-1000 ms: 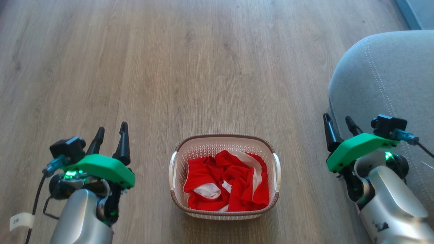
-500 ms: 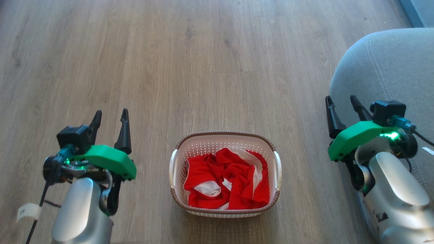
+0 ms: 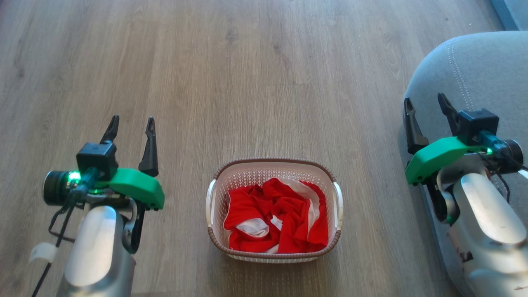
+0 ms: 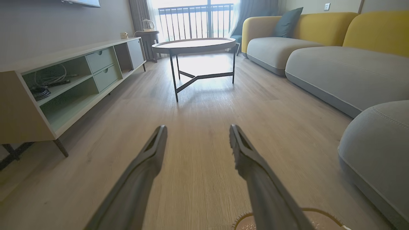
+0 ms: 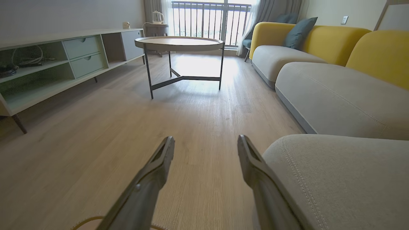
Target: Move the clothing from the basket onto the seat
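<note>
The clothing point(image 3: 284, 210) lies crumpled in the basket point(image 3: 272, 161) and covers the basket's floor. It is a red heap with a white panel at the far right and a patch of white lining at the near left. The heap is too bunched to show any garment's shape or which way it points.

The basket sits on the wooden floor point(image 3: 247, 82) with its long axis running across the head view and a handle at each end. In the left wrist view a sliver of its rim point(image 4: 319, 213) shows at the bottom edge.

The seat point(image 3: 482, 70) is cut off by the right edge, and the right forearm covers its near part.

The left end effector point(image 3: 132, 120) hangs over the floor to the left of the basket, fingers spread wide and gripping nothing. The right end effector point(image 3: 425, 99) is equally wide and empty, over the seat's rounded edge.
</note>
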